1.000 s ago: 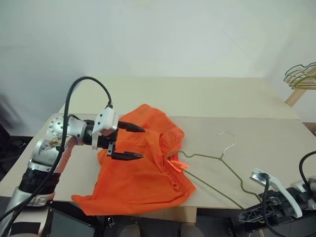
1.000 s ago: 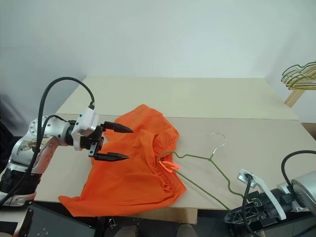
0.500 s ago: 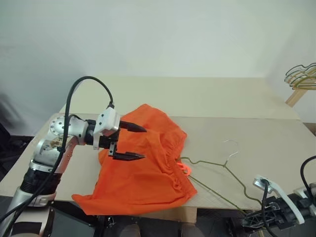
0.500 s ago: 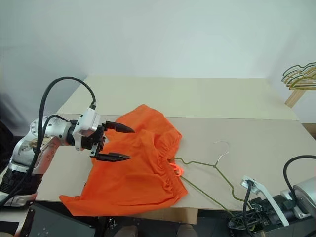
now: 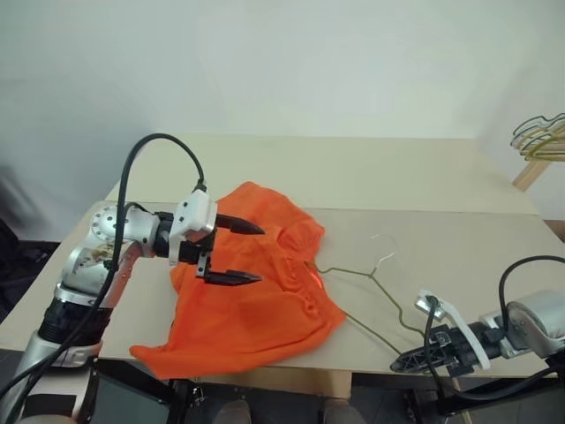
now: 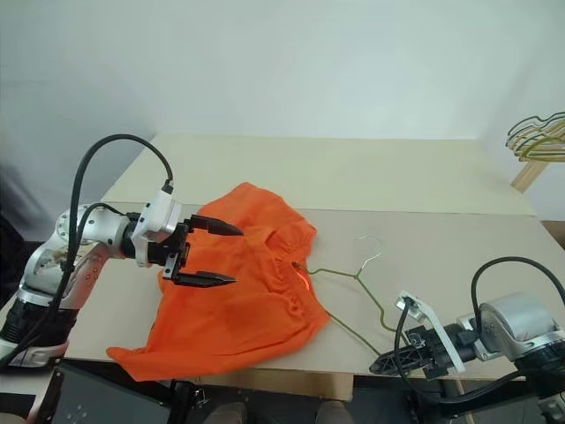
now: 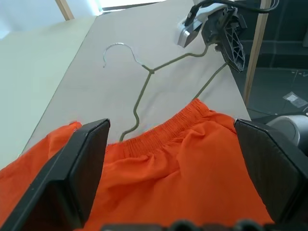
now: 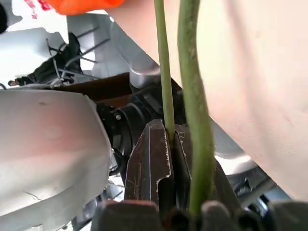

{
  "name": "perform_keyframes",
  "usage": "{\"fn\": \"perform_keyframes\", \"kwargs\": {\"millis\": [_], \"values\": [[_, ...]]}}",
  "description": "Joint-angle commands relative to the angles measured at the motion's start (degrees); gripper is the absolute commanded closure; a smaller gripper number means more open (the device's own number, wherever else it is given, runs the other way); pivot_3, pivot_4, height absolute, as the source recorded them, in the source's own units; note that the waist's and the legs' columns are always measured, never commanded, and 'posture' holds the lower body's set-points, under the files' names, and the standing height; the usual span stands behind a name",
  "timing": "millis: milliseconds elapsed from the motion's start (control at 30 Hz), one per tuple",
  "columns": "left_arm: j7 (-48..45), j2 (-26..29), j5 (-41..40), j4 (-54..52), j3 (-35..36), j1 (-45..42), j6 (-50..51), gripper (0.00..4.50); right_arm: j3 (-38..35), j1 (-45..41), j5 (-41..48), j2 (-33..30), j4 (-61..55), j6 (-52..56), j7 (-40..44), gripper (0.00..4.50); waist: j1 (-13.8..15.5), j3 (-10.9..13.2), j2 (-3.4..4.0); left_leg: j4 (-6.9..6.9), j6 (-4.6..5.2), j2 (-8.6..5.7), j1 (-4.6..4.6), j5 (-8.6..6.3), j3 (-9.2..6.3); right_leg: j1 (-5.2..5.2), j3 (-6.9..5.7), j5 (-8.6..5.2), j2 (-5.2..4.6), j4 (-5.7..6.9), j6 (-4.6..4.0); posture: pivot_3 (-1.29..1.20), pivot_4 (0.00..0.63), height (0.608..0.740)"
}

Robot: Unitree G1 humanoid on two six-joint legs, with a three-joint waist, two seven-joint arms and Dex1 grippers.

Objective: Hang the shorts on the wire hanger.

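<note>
In the left eye view, the shorts (image 5: pixel 252 283) lie crumpled on the table (image 5: pixel 459 238), their lower hem reaching its near edge. The left gripper (image 5: pixel 238 252) hovers just above the shorts with its two black fingers spread wide apart and nothing between them. The wire hanger (image 5: pixel 366 287) lies flat on the table to the right of the shorts, its left tip running into the gathered waistband and its hook pointing away from the shorts. At the table's near edge, right of the shorts, the right gripper (image 5: pixel 408 360) is clamped on the hanger's near corner. A bunch of other hangers (image 5: pixel 538 137) sits far to the right of the shorts, well apart. In the right eye view the scene is laid out the same. In the left wrist view, the open fingers (image 7: pixel 82 173) frame the shorts' waistband, with the hanger lying beyond it and the right gripper gripping the hanger's far end. In the right wrist view, the fingers are pressed together on the thin green wire, and a scrap of the shorts shows at the far end of the wire.
</note>
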Motion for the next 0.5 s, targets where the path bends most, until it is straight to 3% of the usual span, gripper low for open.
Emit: {"fn": "perform_keyframes", "kwargs": {"millis": [33, 167, 400, 500], "values": [[0.35, 1.03, -0.29, -0.90, 1.41, -0.56, -0.10, 0.05, -0.29, 2.16, 1.67, -4.16, -4.57, -1.47, 3.39, 4.50, 0.42, 0.01, 0.02, 0.01, 0.00, 0.00, 0.00, 0.00, 0.00, -0.01, 0.00, 0.00, 0.00, 0.01, 0.00, 0.00, 0.033, 0.740], [0.41, 0.98, -0.15, -0.28, 1.02, -0.95, -0.41, 0.05, 0.57, 2.19, 1.21, -6.22, -5.56, -3.28, 5.72, 4.50, 0.46, 0.02, 0.02, 0.01, 0.00, 0.01, 0.08, 0.00, 0.02, 0.06, -0.02, 0.01, 0.01, 0.02, -0.01, -0.01, 0.031, 0.740], [0.65, 0.27, 0.28, 0.07, 0.37, -1.39, -0.98, 0.05, 2.56, -8.96, -2.21, 5.57, 4.32, 3.75, -4.38, 4.50, -0.89, 0.03, 0.00, -0.03, 0.00, 0.18, 0.19, 0.00, 0.01, 0.10, 0.05, 0.09, 0.25, 0.01, -0.14, 0.00, 0.026, 0.740], [0.68, 0.50, 0.36, -0.20, 0.53, -1.01, -1.27, 0.05, 4.42, -9.50, -1.71, 5.20, 3.08, 3.56, -3.11, 4.50, -0.39, 0.02, 0.03, -0.03, 0.00, 0.17, 0.10, 0.00, -0.07, 0.02, 0.02, 0.09, 0.24, 0.01, -0.16, 0.02, 0.022, 0.740]]}}
